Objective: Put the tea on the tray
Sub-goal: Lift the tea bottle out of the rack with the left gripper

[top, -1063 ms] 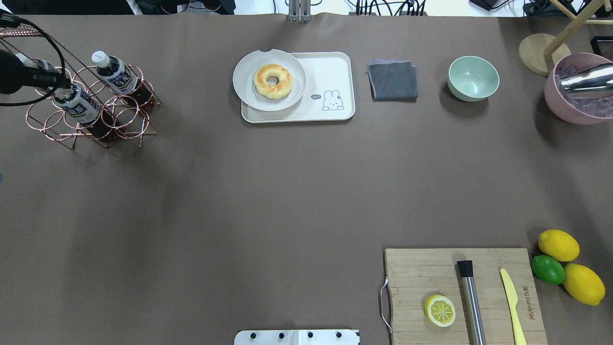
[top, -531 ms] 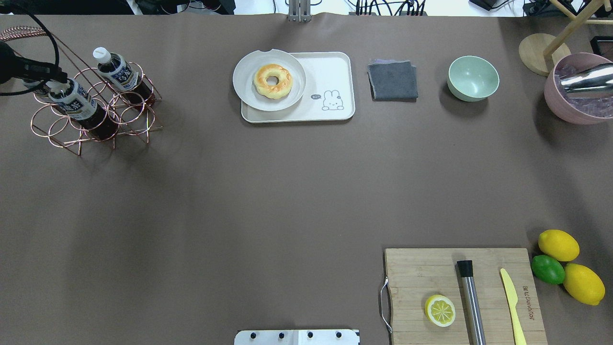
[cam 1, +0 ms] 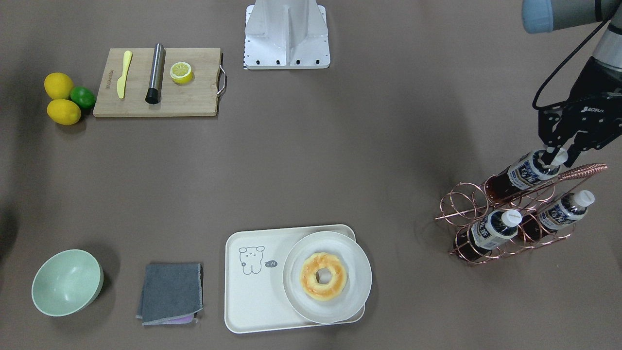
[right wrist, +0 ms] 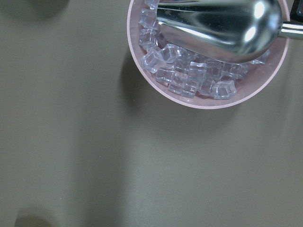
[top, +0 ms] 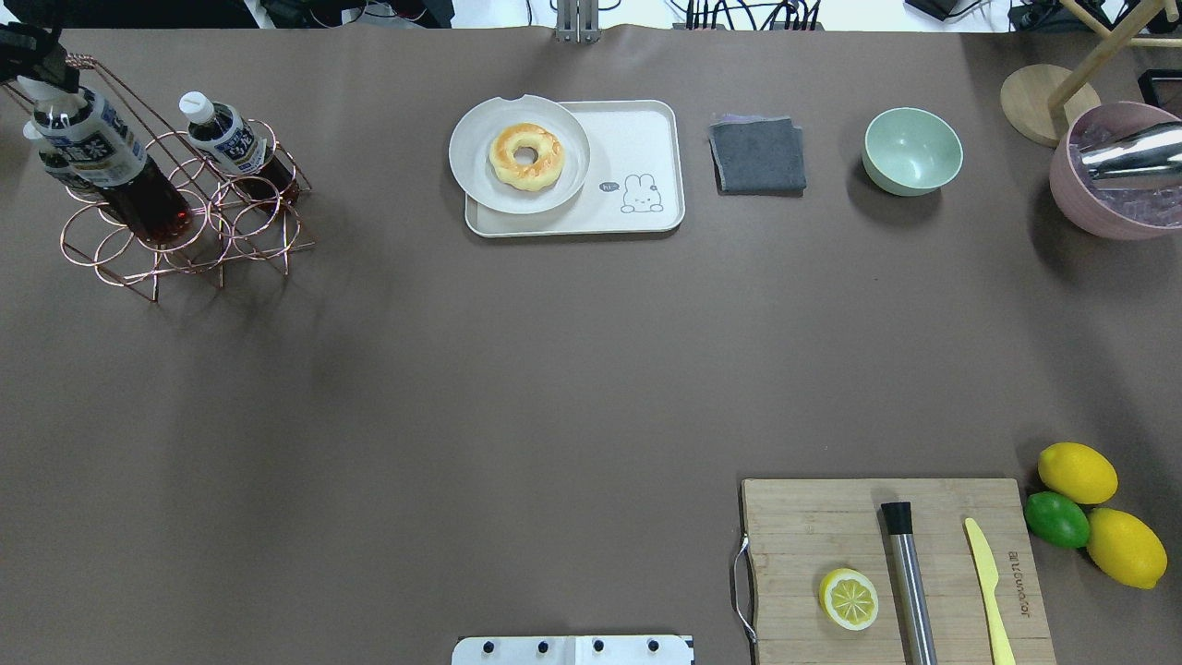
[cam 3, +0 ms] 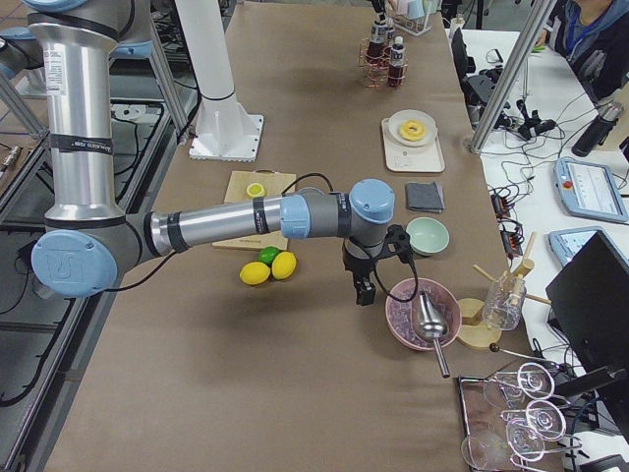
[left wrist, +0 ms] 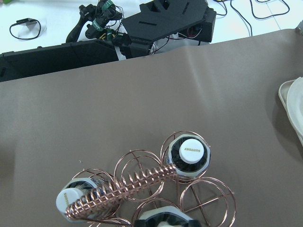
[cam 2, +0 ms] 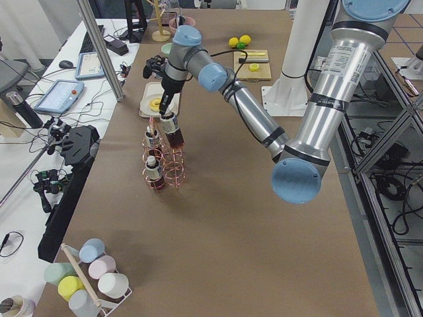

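Two tea bottles stand in a copper wire rack point(cam 1: 466, 214) at the table's far left. My left gripper point(cam 1: 559, 153) is shut on the white cap of a third tea bottle point(cam 1: 527, 172) and holds it raised and tilted, its base clear above the rack's rings. In the overhead view this bottle point(top: 102, 152) hangs under the gripper point(top: 37, 72). The two other bottles point(cam 1: 491, 228) point(cam 1: 563, 208) stay in the rack. The cream tray point(top: 637, 129) lies at the far middle. My right gripper point(cam 3: 362, 290) hovers near the pink ice bowl point(cam 3: 418, 310); I cannot tell whether it is open or shut.
A round plate point(top: 476, 157) with a donut point(top: 526, 155) covers the tray's left half. A grey cloth point(top: 757, 153) and a green bowl point(top: 912, 150) lie right of it. A cutting board point(top: 803, 526) with lemon half, muddler and knife is near right.
My left gripper has drawn the gripped tea bottle upward out of the rack's rings and toward the far left. The rack shifted slightly, then stayed put.
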Tool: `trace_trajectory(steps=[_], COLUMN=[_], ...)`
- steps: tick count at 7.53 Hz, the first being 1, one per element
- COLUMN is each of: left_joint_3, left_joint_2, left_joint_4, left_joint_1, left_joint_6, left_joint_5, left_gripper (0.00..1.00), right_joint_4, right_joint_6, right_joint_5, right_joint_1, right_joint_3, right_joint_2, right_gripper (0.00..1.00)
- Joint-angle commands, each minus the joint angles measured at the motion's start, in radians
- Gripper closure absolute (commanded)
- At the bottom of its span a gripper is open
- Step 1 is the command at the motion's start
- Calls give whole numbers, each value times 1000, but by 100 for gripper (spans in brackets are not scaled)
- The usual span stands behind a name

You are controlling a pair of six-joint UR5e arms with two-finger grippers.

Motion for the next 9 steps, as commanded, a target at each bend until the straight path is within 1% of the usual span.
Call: trace_trajectory(steps=[1,2,3,4,5,6,7,8,9], left_joint_3=[-32,-29,-23,-8,53,133,188,215,229], left_joint_2=[-184,-252,-307,-338,-410,-506,-563,-581,-584], left_joint_4=[177,223,248,253,263,300,308,308,306], left_joint_1=[125,190,300,435,519,576,624,678,733], left_joint_6=[-273,-373,-480,-553,-619,-673,-729,-765,-793], left_joint_5=[-3,12,121,264,350,392,426,469,534], left_gripper=[100,100,100,100,100,100,100,100,100], right_joint_4=[0,0,0,0,0,0,0,0,0], right_joint_6=[0,0,0,0,0,0,0,0,0], right_joint_5=[2,3,3,6,14,14,16,16,17], right_joint_1=[0,0,0,0,0,0,0,0,0], right_joint_3=[0,0,-1,-1,3,5,5,6,6], right_joint_2=[5,5,7,7,4,2,2,1,-1], right_gripper=[0,0,0,0,0,0,0,0,0])
